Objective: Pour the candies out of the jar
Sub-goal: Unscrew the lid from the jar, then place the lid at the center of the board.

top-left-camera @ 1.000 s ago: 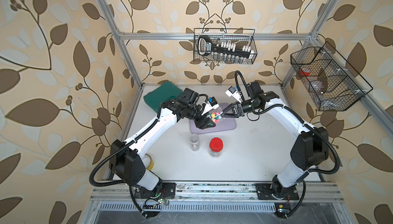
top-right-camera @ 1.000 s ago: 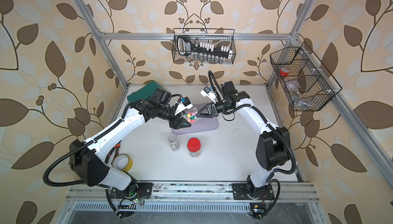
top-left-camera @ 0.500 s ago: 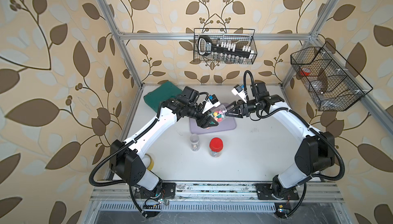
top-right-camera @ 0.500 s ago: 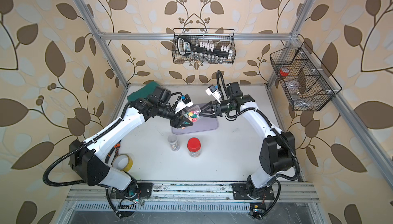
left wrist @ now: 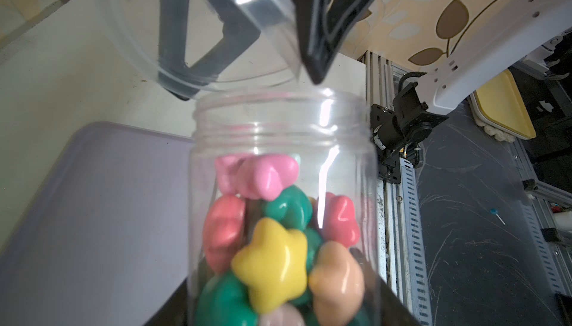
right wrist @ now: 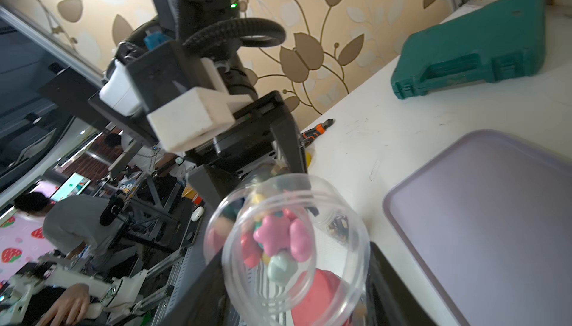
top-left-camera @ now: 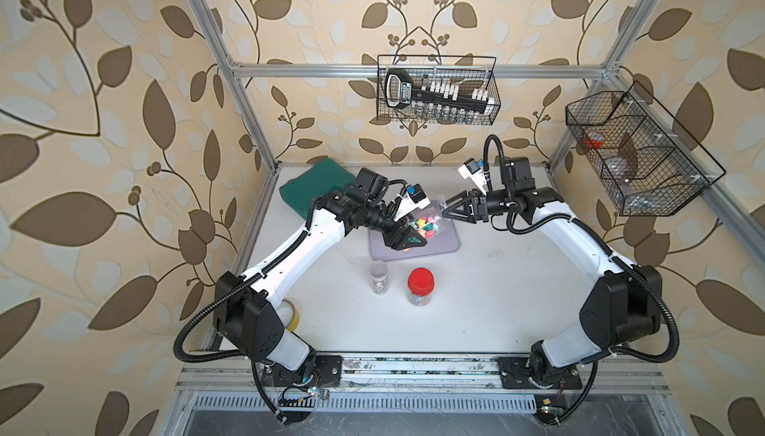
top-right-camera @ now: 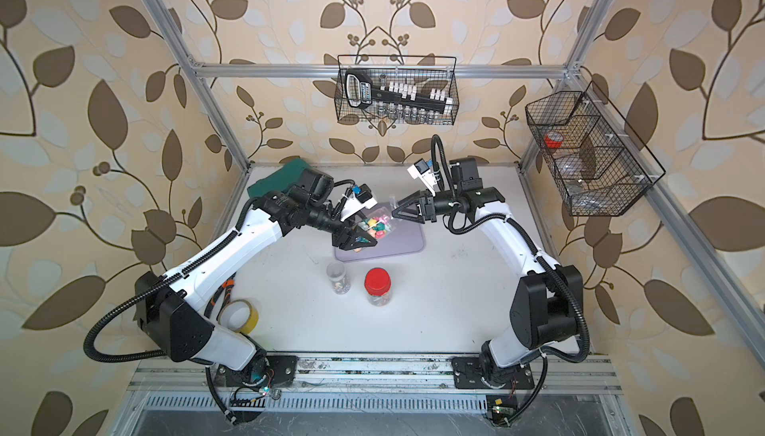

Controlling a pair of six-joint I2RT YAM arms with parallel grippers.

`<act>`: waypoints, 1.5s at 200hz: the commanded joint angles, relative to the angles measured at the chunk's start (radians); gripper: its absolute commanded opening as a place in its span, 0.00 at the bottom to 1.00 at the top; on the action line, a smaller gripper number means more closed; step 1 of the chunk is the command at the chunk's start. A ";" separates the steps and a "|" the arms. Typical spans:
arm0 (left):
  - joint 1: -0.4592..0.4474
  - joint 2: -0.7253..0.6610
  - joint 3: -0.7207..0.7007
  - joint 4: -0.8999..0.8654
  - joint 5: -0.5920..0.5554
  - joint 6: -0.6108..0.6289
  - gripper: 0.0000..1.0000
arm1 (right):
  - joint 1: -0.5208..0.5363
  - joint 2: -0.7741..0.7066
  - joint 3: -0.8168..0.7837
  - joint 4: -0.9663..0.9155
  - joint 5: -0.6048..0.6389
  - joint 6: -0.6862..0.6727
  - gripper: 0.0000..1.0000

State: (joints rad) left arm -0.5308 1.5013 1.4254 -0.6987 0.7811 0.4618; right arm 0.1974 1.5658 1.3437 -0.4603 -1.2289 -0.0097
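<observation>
Jar: the clear plastic screw-neck jar (left wrist: 283, 154) is open at the mouth and hangs tilted over the flat lilac plastic tray (top-left-camera: 449, 243), well above it.
Candies: the glossy flower-shaped sweets (left wrist: 269, 265) are all inside the jar; none lie on the tray.
Left gripper (top-left-camera: 403, 240): its fingers are clamped wide apart on the jar's lower body.
Right gripper (top-left-camera: 448, 211): its fingers pinch the rim of the clear round plastic lid (left wrist: 266, 30), which sits just off the jar's mouth.
Doing it well: take the lid aside first so it cannot block the mouth. Then roll the left wrist slowly with the mouth over the tray's middle. The sweets look bulky for the neck, so a gentle shake may be needed.
Count, sweets: about ten show through the wall (pink, coral, green, yellow, peach); more are probably hidden behind them.
Count, other jars: two on the table, a small lidless clear one (top-left-camera: 378, 276) and a red-capped one (top-left-camera: 419, 287).
Count, trays: one.
</observation>
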 commanded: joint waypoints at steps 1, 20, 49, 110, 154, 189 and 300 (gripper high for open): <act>-0.006 -0.010 0.032 0.045 0.048 0.016 0.61 | -0.023 -0.019 -0.034 0.017 0.207 0.123 0.36; -0.006 -0.010 0.030 0.044 0.046 0.017 0.61 | -0.045 -0.025 -0.047 -0.015 0.371 0.193 0.41; -0.006 -0.010 0.026 0.047 0.047 0.018 0.61 | -0.058 -0.017 -0.036 -0.126 0.626 0.218 0.47; -0.006 -0.025 0.005 0.062 0.044 0.006 0.61 | -0.058 0.075 -0.084 -0.173 0.963 0.255 0.50; -0.006 -0.039 -0.016 0.073 0.035 -0.001 0.61 | -0.052 0.178 -0.096 -0.153 1.044 0.254 0.53; -0.006 -0.041 -0.020 0.073 0.032 -0.007 0.61 | -0.041 0.232 -0.109 -0.126 1.091 0.255 0.53; -0.006 -0.033 -0.046 0.086 0.010 -0.023 0.61 | -0.037 0.317 -0.099 -0.086 1.146 0.252 0.70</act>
State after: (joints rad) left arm -0.5308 1.5009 1.3689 -0.6594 0.7731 0.4416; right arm 0.1551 1.8568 1.2396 -0.5514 -0.1078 0.2428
